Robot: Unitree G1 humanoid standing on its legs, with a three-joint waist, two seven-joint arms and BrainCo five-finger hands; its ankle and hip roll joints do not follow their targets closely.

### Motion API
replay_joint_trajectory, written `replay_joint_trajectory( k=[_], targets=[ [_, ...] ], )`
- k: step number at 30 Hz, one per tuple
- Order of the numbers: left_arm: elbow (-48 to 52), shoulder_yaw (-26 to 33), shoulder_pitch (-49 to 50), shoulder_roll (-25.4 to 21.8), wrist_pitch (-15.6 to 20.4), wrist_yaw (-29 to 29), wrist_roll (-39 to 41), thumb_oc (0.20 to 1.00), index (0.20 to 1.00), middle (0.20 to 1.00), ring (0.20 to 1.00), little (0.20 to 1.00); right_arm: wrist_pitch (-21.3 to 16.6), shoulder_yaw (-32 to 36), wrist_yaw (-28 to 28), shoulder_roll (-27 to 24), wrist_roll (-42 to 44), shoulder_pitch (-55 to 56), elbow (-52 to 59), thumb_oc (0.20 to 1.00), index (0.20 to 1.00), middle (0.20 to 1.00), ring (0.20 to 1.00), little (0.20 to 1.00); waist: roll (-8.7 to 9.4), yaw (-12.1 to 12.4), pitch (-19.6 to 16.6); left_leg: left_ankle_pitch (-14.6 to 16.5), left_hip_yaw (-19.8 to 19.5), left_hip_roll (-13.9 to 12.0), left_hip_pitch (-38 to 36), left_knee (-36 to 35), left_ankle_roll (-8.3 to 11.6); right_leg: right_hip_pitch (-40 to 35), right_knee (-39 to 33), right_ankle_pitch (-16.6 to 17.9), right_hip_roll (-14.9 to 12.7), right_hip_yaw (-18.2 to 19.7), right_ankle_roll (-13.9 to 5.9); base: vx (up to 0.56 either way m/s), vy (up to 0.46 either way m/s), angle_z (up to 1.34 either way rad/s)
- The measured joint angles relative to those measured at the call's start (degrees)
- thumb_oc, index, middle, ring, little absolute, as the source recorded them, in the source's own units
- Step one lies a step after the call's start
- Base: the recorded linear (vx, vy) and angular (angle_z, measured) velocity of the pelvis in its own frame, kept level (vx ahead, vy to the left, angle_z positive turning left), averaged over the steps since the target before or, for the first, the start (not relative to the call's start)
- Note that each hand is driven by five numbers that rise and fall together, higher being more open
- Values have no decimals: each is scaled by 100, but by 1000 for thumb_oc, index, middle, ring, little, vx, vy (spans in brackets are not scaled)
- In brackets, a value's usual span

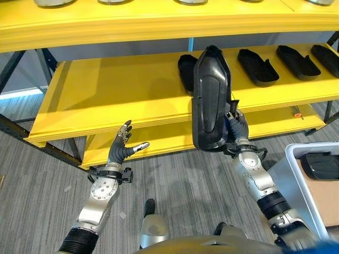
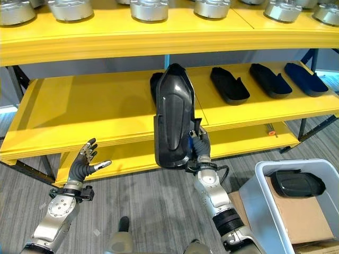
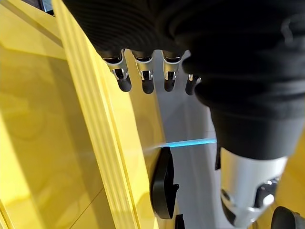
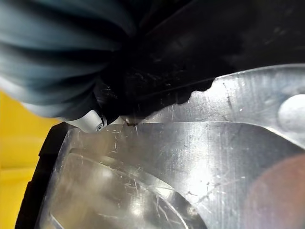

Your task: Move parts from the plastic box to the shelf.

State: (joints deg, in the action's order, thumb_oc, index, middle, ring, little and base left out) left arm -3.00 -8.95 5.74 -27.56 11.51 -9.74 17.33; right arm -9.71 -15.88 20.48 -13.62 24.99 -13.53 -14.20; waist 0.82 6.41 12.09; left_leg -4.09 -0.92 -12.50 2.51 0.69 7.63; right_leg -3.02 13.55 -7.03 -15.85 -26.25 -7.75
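Note:
My right hand (image 1: 237, 128) is shut on the lower end of a long black plastic part (image 1: 211, 100), held upright in front of the yellow middle shelf (image 1: 116, 95). Up close in the right wrist view, the black part (image 4: 200, 162) shows glossy and scratched. Several like black parts (image 1: 257, 67) lie in a row on the shelf's right half; one (image 1: 185, 71) sits just behind the held part. My left hand (image 1: 123, 147) is open, fingers spread, below the shelf's front edge on the left. One more black part (image 2: 296, 183) lies in the white plastic box (image 2: 254, 198) at the lower right.
The top shelf (image 2: 159, 32) carries several round metal parts (image 2: 150, 9). A lower yellow shelf (image 1: 159, 145) sits near the grey carpet floor. Brown cardboard (image 2: 296, 211) lines the box. An orange-tipped tool (image 1: 295, 111) lies on the lower shelf at the right.

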Motion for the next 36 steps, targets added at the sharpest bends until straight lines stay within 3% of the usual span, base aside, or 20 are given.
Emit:
replay_joint_trajectory(
  k=[4, 9, 14, 16, 17, 18, 20, 21, 22, 24, 26, 27, 30, 33, 36],
  targets=[
    [3, -12, 5, 1, -4, 62, -1, 1000, 1000, 1000, 1000, 1000, 5, 95, -14, -29, -50, 275, 31, 200, 200, 200, 200, 200, -7, 88, -84, -2, -295, 259, 199, 107, -18, -199, -275, 126, -86, -304, -120, 89, 175, 46],
    [6, -3, 29, 3, -4, 65, -3, 1000, 1000, 1000, 1000, 1000, 30, 74, -141, 20, -157, 271, 85, 200, 200, 200, 200, 200, 65, 242, -166, 48, -336, 496, 336, 271, -68, -375, -659, 346, -201, -451, -251, 100, 191, 14],
    [6, 25, 45, -19, -3, 59, -8, 1000, 1000, 1000, 1000, 1000, 45, 52, -212, 32, -156, 250, 115, 200, 200, 200, 200, 200, 229, 361, -283, 298, -316, 739, 595, 703, -185, -419, -755, 408, -379, -488, -293, 88, 211, 10],
    [5, 29, 41, -14, -2, 53, -25, 1000, 1000, 1000, 1000, 1000, 50, 50, -232, 68, -157, 232, 117, 200, 200, 200, 200, 200, 279, 349, -312, 497, -293, 909, 788, 1063, -325, -408, -654, 414, -557, -504, -289, 84, 366, 26],
    [-36, 29, 10, 34, -1, 51, -56, 1000, 1000, 1000, 1000, 1000, 55, 61, -229, 104, -157, 218, 123, 200, 200, 200, 200, 200, 270, 263, -296, 832, -182, 1123, 1001, 1673, -606, -324, -292, 455, -792, -439, -278, 106, 449, 50],
    [-125, -11, 9, 140, 6, 48, -60, 1000, 1000, 1000, 1000, 1000, 60, 31, -199, 119, -155, 248, 109, 200, 200, 200, 200, 200, 119, 76, -316, 1022, 34, 1225, 1078, 1968, -923, -116, 404, 500, -1046, -303, -196, 42, 215, 52],
    [-160, -51, 15, 82, 23, 5, -61, 1000, 1000, 1000, 1000, 1000, 67, -87, -160, 136, -155, 263, 93, 200, 200, 200, 200, 200, 76, 17, -351, 1020, 28, 1253, 935, 1789, -874, 271, 1034, 660, -1211, 225, 124, 64, 6, 18],
    [-158, -47, -8, -5, 25, -17, -61, 1000, 1000, 1000, 1000, 1000, 67, -175, -187, 166, -164, 255, 102, 200, 200, 200, 200, 200, 98, 54, -364, 982, 50, 1250, 923, 1737, -888, 334, 1069, 592, -1197, 408, 143, 110, -89, -16],
    [-178, 15, -68, -106, 32, -36, -55, 1000, 1000, 1000, 1000, 1000, 78, -325, -264, 183, -168, 191, 79, 200, 200, 200, 200, 200, 87, 68, -323, 853, -11, 1204, 823, 1444, -945, 568, 737, 323, -734, 832, 68, 136, -158, -8],
    [-179, 68, -124, -128, 36, -74, -54, 1000, 1000, 1000, 1000, 1000, 81, -354, -315, 176, -170, 145, 84, 200, 200, 200, 200, 200, 42, -13, -282, 555, -169, 1099, 657, 910, -864, 652, -274, 199, -49, 1227, -20, 179, -229, 21],
    [-228, 68, -140, -72, 36, -100, -46, 1000, 1000, 1000, 1000, 1000, 87, -355, -307, 157, -169, 57, 62, 200, 200, 200, 200, 200, 78, -99, -253, 455, -113, 1181, 532, 651, -853, 814, -1012, 491, 29, 1338, -265, 99, -155, 19],
    [-230, 58, -133, -27, 38, -160, -46, 1000, 1000, 1000, 1000, 1000, 89, -353, -299, 159, -167, 17, 62, 200, 200, 200, 200, 200, 116, -116, -218, 456, -116, 1252, 473, 640, -878, 851, -1358, 716, 5, 1404, -225, 161, -298, 25],
    [-215, 119, 97, 42, 45, -174, -45, 1000, 1000, 1000, 1000, 1000, 145, -359, -418, 121, -167, 88, 69, 200, 200, 200, 200, 200, 421, -60, -157, 540, -223, 1321, 265, 631, -733, 795, -935, 933, 42, 1491, -36, 202, -363, 39],
    [-153, 124, 394, 136, 28, -143, -27, 1000, 1000, 1000, 1000, 1000, 146, -345, -499, -39, -167, 97, 78, 200, 200, 200, 200, 200, 299, -68, -113, 590, -422, 933, 268, 603, -517, 736, -744, 935, 335, 1160, 105, 136, -281, 33],
    [-103, 100, 435, 157, 18, -119, 9, 1000, 1000, 1000, 1000, 1000, 150, -263, -464, -238, -166, 111, 75, 200, 200, 200, 200, 200, 244, -103, -118, 527, -504, 567, 241, 485, -462, 721, -725, 775, 668, 925, 400, 43, -140, 18]
  ],
)
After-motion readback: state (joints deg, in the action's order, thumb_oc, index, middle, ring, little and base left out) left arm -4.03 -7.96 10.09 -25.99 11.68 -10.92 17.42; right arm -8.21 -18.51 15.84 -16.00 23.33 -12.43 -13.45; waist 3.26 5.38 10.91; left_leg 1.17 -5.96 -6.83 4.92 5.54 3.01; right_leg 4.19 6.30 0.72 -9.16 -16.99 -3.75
